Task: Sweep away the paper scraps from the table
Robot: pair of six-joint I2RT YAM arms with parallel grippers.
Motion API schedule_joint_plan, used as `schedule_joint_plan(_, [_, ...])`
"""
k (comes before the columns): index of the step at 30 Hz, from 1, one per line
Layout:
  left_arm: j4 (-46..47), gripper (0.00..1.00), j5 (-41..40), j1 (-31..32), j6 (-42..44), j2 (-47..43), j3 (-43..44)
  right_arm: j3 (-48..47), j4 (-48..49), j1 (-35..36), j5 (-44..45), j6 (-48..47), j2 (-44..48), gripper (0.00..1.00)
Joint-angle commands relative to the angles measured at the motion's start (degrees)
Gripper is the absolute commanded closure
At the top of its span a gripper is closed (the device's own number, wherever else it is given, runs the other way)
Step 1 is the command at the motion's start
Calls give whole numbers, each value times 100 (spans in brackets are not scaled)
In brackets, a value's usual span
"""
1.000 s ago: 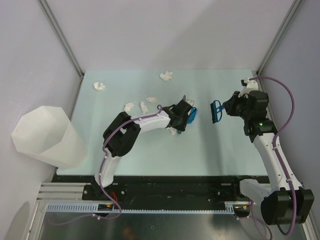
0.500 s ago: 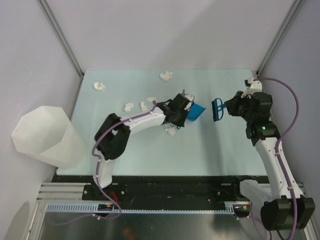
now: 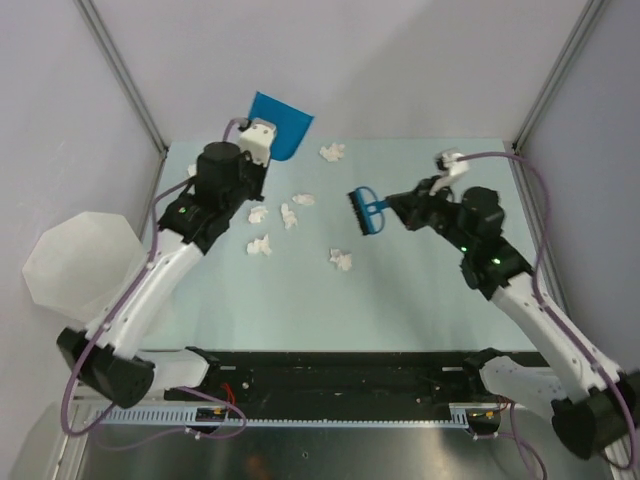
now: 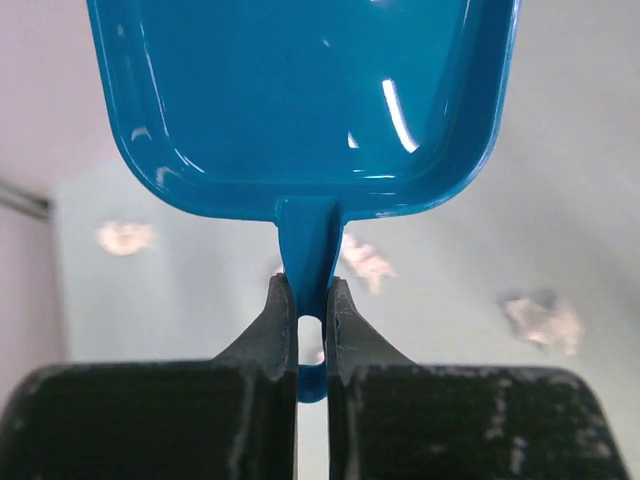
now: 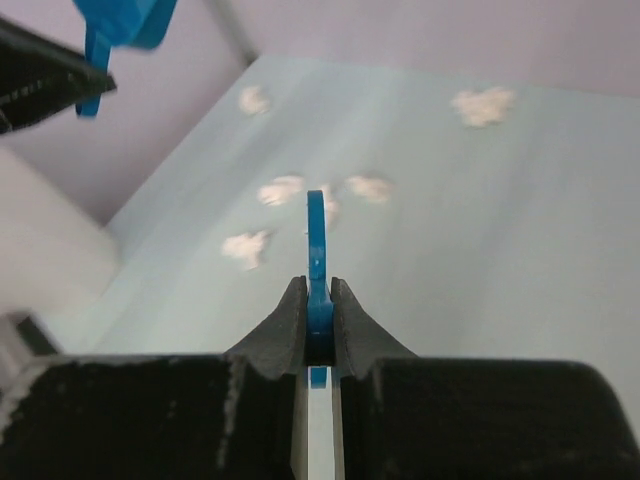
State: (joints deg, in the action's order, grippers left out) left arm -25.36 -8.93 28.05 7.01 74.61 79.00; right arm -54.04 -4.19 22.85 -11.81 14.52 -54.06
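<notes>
I have the left gripper (image 3: 262, 143) up at the upper left of the overhead frame, over the far left corner of the table (image 3: 430, 300). Its fingers are pressed narrow on the thin handle of a blue dustpan (image 3: 283, 122). In the left wrist view the pan fills the top of the picture, tray side facing the camera, well clear of the surface below.

The right gripper (image 3: 398, 208) sits right of centre in the overhead frame. Its fingers are also narrow, clamped on the flat handle of a blue brush (image 3: 364, 210) whose bristle head points toward the left of the frame. In the right wrist view the handle stands edge-on between the two dark fingers.

I count seven paper scraps (image 3: 289, 214) in the overhead view, all lying on the table. One is near the far edge at upper centre, and one is partly hidden under the left arm. Three form a loose row left of centre, and one lies just below that row. One sits near the middle, just below the brush head in the frame.

A translucent white bin (image 3: 75, 265) stands at the left edge of the frame, beside the table.
</notes>
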Motion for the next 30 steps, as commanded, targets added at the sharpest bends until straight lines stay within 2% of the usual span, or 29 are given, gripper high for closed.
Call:
schedule_joint_plan(1, [-249,100,-978,-142,1373,-815,-131,-186,1690,998,-417,576,-981,100])
schedule_joint_plan(2, [-293,100,-1136,-221,1513,-938,-131,-194,2398,1150,-610,708,-1531,100])
schedule_joint_plan(4, [-443,100,-1628,-248,1654,-1176,-96,-290,3157,1553,-769,1068,-2123,100])
schedule_joint_plan(5, [-460,100,-1821,-256,1820,-1229,-104,-352,3857,1669,-831,1496,-2483,100])
schedule_joint_plan(10, [-469,100,-2815,-283,2296,-1510,-209,-1212,5442,2153,-585,2852,-4918,100])
schedule_joint_plan(12, [-469,100,-2921,-309,2349,-1598,-323,-1888,5516,2259,-541,3459,-5864,100])
schedule_joint_plan(15, [-452,100,-2957,-344,2367,-1748,-560,-2882,4763,2373,-279,3541,-6571,100])
schedule_joint_plan(19, [-461,100,-2922,-406,2384,-1871,-825,-4095,2640,2435,397,2812,-7432,100])
schedule_joint_plan(21, [-469,100,-2852,-432,2384,-1915,-930,-4420,2152,2435,609,2513,-7566,100])
schedule_joint_plan(24, [-461,100,-2790,-432,2367,-1906,-1053,-4291,1641,2365,952,2169,-7488,100])
schedule_joint_plan(30, [-460,100,-2527,-432,2358,-1775,-1247,-2956,1334,1741,707,1959,-6487,100])
